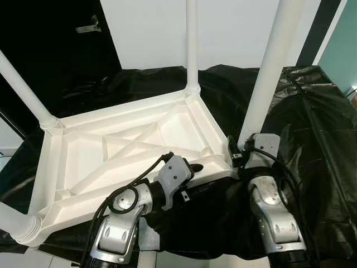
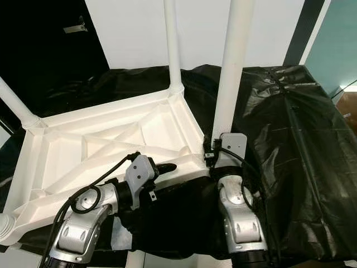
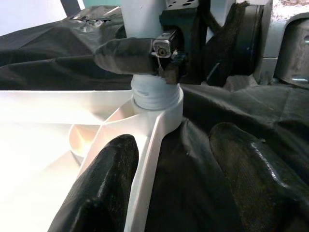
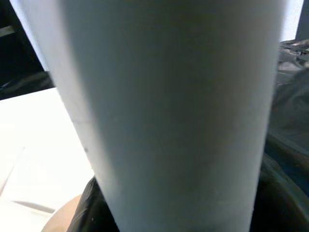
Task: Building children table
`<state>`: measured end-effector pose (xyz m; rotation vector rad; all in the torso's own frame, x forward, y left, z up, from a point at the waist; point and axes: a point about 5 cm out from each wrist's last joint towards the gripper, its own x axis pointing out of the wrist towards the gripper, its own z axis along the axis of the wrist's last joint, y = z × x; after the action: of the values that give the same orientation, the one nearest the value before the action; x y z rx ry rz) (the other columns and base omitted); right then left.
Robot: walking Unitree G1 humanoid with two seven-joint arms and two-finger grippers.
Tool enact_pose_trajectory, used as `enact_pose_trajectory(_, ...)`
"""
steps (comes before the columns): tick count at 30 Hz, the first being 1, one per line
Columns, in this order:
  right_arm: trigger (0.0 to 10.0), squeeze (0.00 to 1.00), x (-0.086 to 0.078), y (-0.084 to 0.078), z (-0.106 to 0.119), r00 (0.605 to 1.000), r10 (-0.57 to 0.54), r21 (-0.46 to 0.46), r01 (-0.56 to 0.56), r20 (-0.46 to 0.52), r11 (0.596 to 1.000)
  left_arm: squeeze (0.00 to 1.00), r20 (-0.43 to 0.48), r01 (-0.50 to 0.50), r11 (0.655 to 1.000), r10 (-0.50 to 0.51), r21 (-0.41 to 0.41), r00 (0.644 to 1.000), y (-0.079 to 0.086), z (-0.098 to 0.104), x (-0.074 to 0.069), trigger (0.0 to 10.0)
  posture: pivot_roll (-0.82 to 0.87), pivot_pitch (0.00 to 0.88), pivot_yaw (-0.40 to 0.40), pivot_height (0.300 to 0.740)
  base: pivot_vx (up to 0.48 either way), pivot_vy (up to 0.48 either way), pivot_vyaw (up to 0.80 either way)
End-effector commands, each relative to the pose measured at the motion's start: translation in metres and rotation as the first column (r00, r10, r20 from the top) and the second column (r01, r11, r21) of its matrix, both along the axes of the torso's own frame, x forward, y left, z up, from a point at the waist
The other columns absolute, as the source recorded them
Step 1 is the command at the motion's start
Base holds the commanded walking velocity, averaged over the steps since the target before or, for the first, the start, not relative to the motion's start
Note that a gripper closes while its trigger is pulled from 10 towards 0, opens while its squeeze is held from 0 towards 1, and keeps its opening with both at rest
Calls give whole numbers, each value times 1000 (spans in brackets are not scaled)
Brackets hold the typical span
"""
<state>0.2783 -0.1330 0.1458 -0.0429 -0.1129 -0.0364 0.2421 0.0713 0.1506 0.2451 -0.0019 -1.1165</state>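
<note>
A white plastic table top (image 1: 83,156) lies upside down on black sheeting, ribs showing. Legs stand up from its corners: the near right leg (image 1: 273,67), a far leg (image 1: 191,44), a left leg (image 1: 22,89) and a near left leg (image 1: 14,220). My right gripper (image 1: 240,151) is shut on the near right leg just above its socket (image 3: 157,99); one of its fingers (image 3: 125,55) wraps the leg. My left gripper (image 1: 196,167) is open, straddling the front rim (image 3: 145,183) near that corner, one finger inside the top and one outside above the sheeting.
Black plastic sheeting (image 1: 312,139) covers the surface under and around the table top, wrinkled at the right. A white wall stands behind, with a black door and its handle (image 1: 89,25) at the far left. Pale floor shows at the near edge.
</note>
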Motion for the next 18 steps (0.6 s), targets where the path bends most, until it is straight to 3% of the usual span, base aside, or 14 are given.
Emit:
enact_pose_trajectory(1,10000,0,-3,2,-14,997,-7,-3,7,-73,1000,0,22,-128,992,129,-9,991,2,-2,6,10000,-96,33,58,740,0,0,0)
enact_pose_trajectory(4,10000,0,-4,3,-13,998,3,-5,-3,-70,1000,0,23,-126,992,126,-11,992,1,-1,6,10000,-98,35,58,740,0,0,0)
enact_pose_trajectory(5,10000,1000,-5,2,-13,998,-2,2,2,-67,1000,0,23,-125,992,125,-11,992,1,-1,6,10000,-99,35,58,740,0,0,0)
enact_pose_trajectory(11,10000,1000,-8,-4,-6,1000,18,11,-18,-18,1000,0,26,-128,992,128,-3,991,4,-1,8,10000,-97,36,63,740,0,0,0)
enact_pose_trajectory(18,10000,1000,-18,-22,-3,985,175,-11,-175,4,985,0,25,-134,991,134,1,991,5,-2,8,10000,-97,37,64,740,0,0,0)
